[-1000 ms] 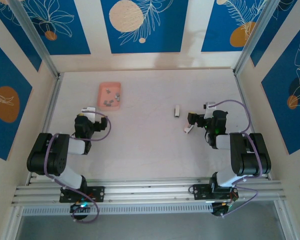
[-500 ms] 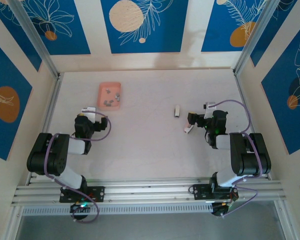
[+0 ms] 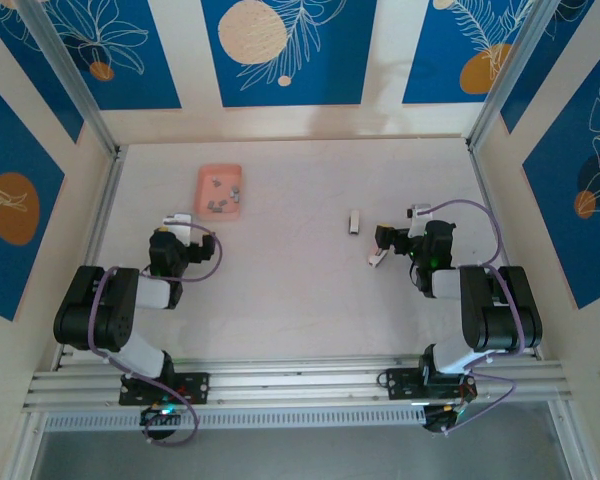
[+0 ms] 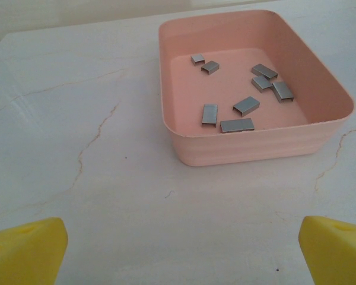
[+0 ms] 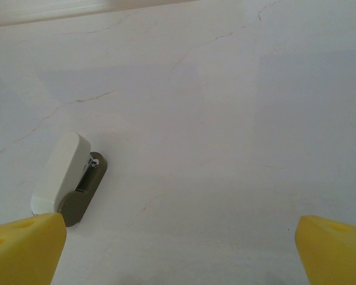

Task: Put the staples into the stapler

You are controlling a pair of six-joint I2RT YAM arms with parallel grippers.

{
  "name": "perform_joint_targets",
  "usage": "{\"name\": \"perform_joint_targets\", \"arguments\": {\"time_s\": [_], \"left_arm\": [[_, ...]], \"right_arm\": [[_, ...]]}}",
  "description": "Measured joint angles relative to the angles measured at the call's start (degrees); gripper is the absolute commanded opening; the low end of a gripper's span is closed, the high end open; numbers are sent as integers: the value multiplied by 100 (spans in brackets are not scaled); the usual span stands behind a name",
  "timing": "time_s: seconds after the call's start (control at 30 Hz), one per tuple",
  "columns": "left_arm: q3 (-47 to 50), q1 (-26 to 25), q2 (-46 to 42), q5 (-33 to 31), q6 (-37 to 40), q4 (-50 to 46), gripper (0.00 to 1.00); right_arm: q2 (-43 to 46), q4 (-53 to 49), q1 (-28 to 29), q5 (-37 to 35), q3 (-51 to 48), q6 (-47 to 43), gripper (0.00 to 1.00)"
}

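Marbled table (image 3: 300, 300), blue walls (image 3: 330, 60), left end effector (image 4: 181, 252), right end effector (image 5: 181, 252), both splayed, empty

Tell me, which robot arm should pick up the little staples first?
Left. The left end effector is open and faces the pink tray holding the staples, just ahead. The right end effector, also open, is across the table near the stapler.
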State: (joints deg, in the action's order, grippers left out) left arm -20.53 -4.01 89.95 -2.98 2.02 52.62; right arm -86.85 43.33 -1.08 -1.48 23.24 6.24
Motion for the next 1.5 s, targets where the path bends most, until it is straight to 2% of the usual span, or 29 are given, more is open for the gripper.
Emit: {"name": "perform_joint_targets", "arguments": {"time_s": [1.27, 1.5], "left_arm": [[0, 0, 0, 0, 2, 0, 100], [-33, 0, -173, 7, 2, -269, 93]], "right_arm": [[0, 0, 0, 0, 0, 0, 99], [52, -295, -22, -35, 125, 52, 99]]}}
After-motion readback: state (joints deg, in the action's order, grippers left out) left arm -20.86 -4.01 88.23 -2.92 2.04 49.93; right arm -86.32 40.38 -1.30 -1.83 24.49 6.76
